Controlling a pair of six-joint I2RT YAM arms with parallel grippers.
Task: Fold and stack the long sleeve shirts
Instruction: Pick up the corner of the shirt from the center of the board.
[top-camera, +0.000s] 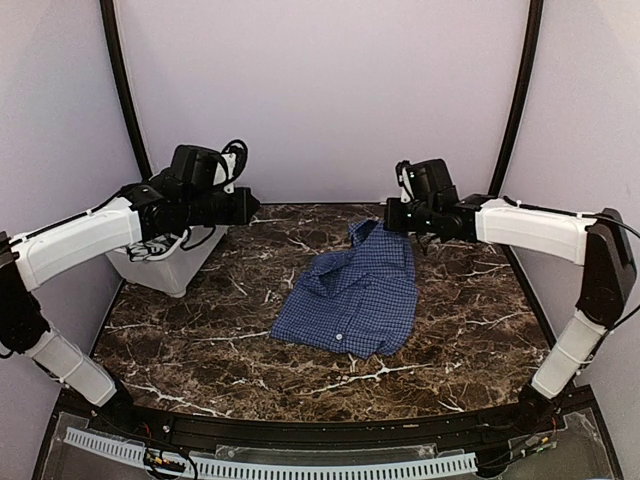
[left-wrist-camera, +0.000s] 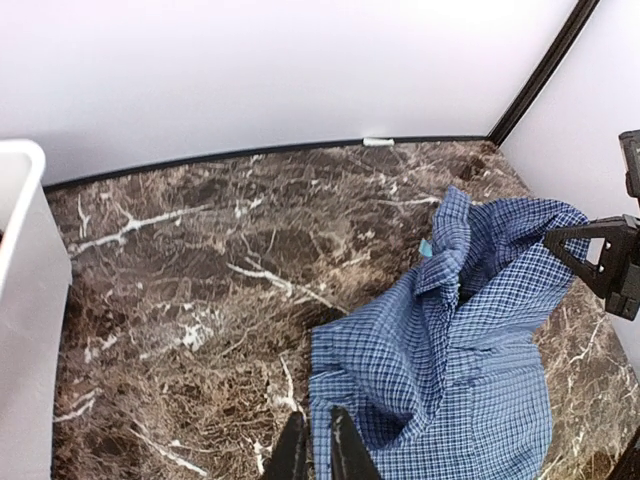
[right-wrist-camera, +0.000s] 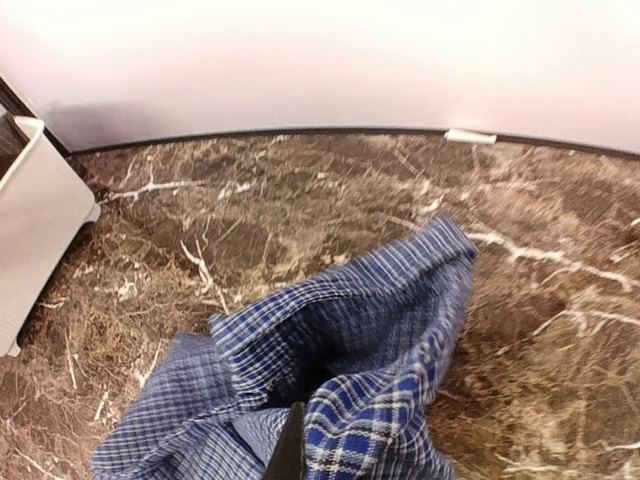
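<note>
Clamping blue shirt (top-camera: 350, 295) over marble table (top-camera: 200, 340), right pincer (top-camera: 390, 224); left pincer (top-camera: 252, 207) slightly open, empty.

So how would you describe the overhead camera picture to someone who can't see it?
A crumpled blue checked button-up shirt lies on a dark marble table, its far corner pinched and held up by the right arm's fingers. The left arm's fingers hang slightly open in the air near a white plastic bin.
</note>
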